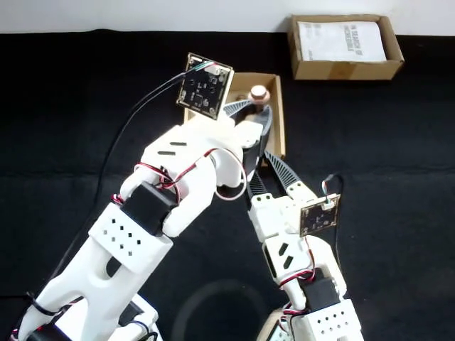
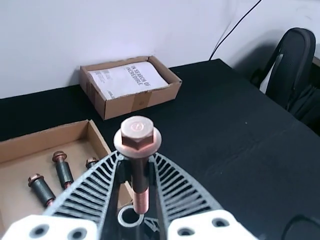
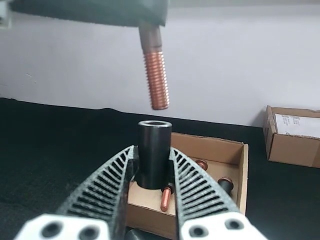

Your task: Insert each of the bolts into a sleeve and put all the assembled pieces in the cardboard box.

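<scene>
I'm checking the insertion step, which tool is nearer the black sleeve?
Right. The right tool grips the sleeve itself. The left tool holds the bolt upright just above the sleeve's opening, with a gap between them.

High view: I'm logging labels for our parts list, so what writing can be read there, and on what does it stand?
White sheet in the far box: lines of print, too small to read.
Bolt: no marking can be made out on its head.
Camera board beside it: no writing can be made out.
</scene>
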`<state>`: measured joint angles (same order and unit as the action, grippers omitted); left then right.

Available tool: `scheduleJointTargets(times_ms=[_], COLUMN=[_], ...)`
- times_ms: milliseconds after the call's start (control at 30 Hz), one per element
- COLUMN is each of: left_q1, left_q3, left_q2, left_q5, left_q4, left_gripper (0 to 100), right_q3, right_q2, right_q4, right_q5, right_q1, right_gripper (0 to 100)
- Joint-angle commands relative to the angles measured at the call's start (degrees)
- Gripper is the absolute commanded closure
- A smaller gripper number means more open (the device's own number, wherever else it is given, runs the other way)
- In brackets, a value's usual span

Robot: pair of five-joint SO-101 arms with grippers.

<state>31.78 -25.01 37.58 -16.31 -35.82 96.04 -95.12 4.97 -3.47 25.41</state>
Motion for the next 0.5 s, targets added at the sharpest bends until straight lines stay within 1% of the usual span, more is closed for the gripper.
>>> scheduleJointTargets(times_ms=[0, 233, 467], left_q1=[0.22, 0.22, 0.13], left_q3=[0.31, 0.13, -3.12], left_q2=[2.51, 2.51, 2.51], left_q5=[0.00, 0.00, 0.35], left_q4=[-0.53, -0.62, -0.62], left_gripper=[99, 99, 99], right_q3=[7.52, 7.52, 7.52], right_q2=[-0.66, -0.66, -0.75], right_q4=[-1.10, -1.19, -1.27], right_q5=[0.26, 0.26, 0.26], right_q1=[0.22, 0.22, 0.13], right_gripper=[99.1, 99.1, 99.1])
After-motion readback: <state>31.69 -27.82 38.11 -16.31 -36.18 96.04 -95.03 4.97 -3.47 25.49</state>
